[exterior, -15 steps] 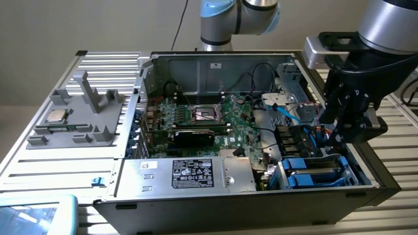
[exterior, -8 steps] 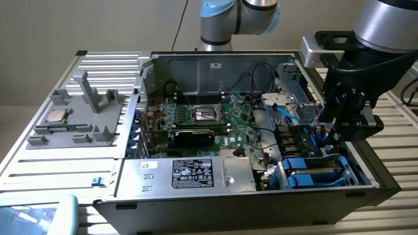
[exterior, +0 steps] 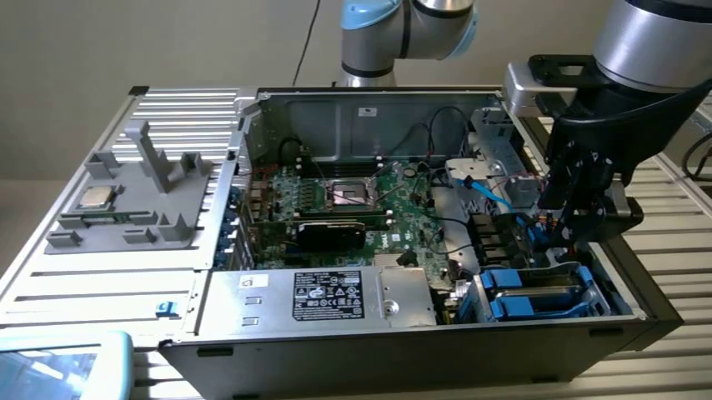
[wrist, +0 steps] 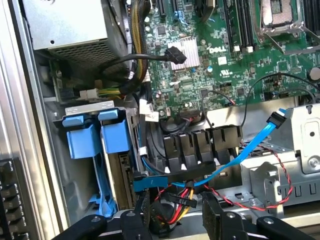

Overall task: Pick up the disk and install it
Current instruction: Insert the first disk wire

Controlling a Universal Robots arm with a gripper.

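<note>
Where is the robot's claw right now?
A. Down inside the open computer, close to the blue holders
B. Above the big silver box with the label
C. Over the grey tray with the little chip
A: the gripper hangs in the open case at the exterior view's right end, close to the blue carriers standing in their bay.

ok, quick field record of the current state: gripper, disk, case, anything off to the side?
case: open, motherboard exposed
gripper: open, holding nothing, above the blue cable
disk: in blue carrier, seated in the case's corner, exterior view's right
side: CPU chip on grey tray, exterior view's left
</note>
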